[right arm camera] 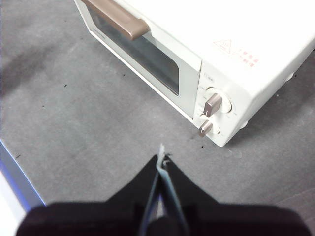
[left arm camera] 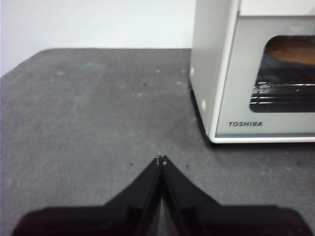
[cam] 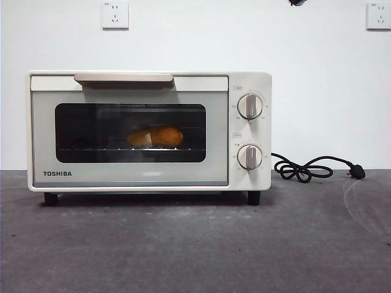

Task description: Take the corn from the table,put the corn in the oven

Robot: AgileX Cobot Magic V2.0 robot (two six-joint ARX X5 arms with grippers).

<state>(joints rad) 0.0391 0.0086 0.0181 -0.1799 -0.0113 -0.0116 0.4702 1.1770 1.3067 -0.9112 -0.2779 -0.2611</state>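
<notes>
The corn point(cam: 156, 137) lies on the wire rack inside the cream-white Toshiba oven point(cam: 149, 131), seen through the dark glass window of the closed door. A slice of the corn point(left arm camera: 293, 50) also shows through the window in the left wrist view. My left gripper point(left arm camera: 161, 159) is shut and empty above the table point(left arm camera: 88, 123), off the oven's point(left arm camera: 256, 73) Toshiba-logo corner. My right gripper point(right arm camera: 161, 158) is shut and empty, high above the table point(right arm camera: 74, 113) in front of the oven's point(right arm camera: 206, 54) knob end. In the front view only a black tip point(cam: 297, 2) shows at the top edge.
A black power cord with plug point(cam: 317, 168) lies coiled on the table right of the oven. Two wall sockets point(cam: 115, 14) sit on the white wall behind. The beige handle point(right arm camera: 120, 20) and two knobs point(right arm camera: 212, 104) face the table's front.
</notes>
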